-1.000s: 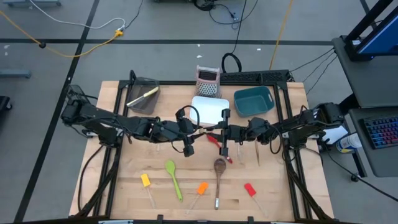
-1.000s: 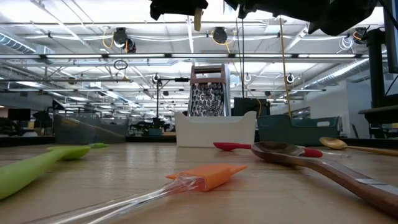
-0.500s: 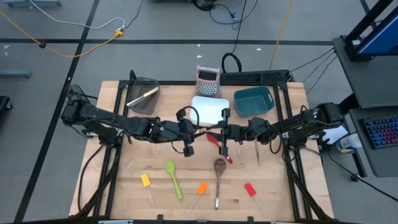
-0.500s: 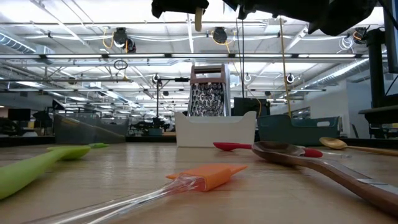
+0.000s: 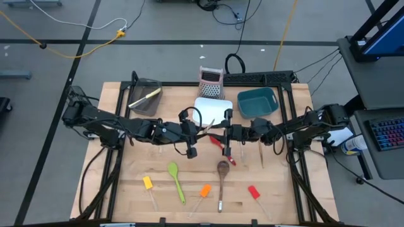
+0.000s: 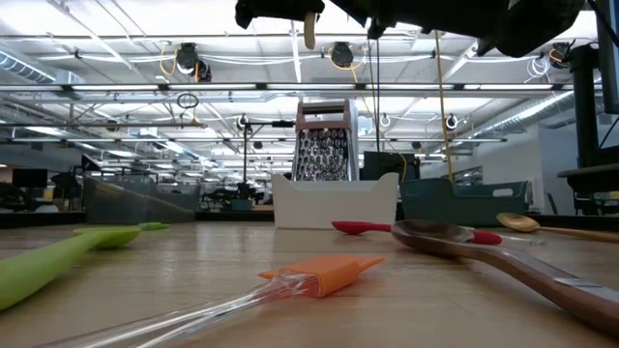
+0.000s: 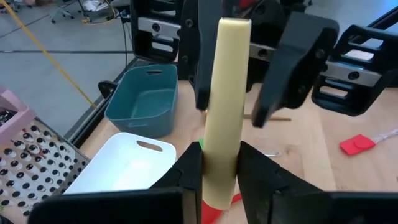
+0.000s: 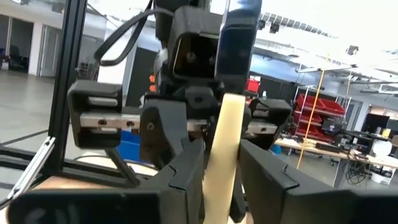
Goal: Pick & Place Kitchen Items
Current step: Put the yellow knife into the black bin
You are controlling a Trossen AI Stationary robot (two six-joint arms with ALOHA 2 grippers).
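Two pincers (image 5: 213,130) meeting over white bin (image 5: 213,110), red spoon (image 5: 222,146) beneath

My wooden tabletop (image 5: 126,189) stands on a grey floor (image 5: 63,69) crossed by dark lines and a yellow cable (image 5: 82,47). Long ceiling lights (image 6: 116,43) run over the workshop behind; a keyboard (image 5: 386,135) rests on a side desk.
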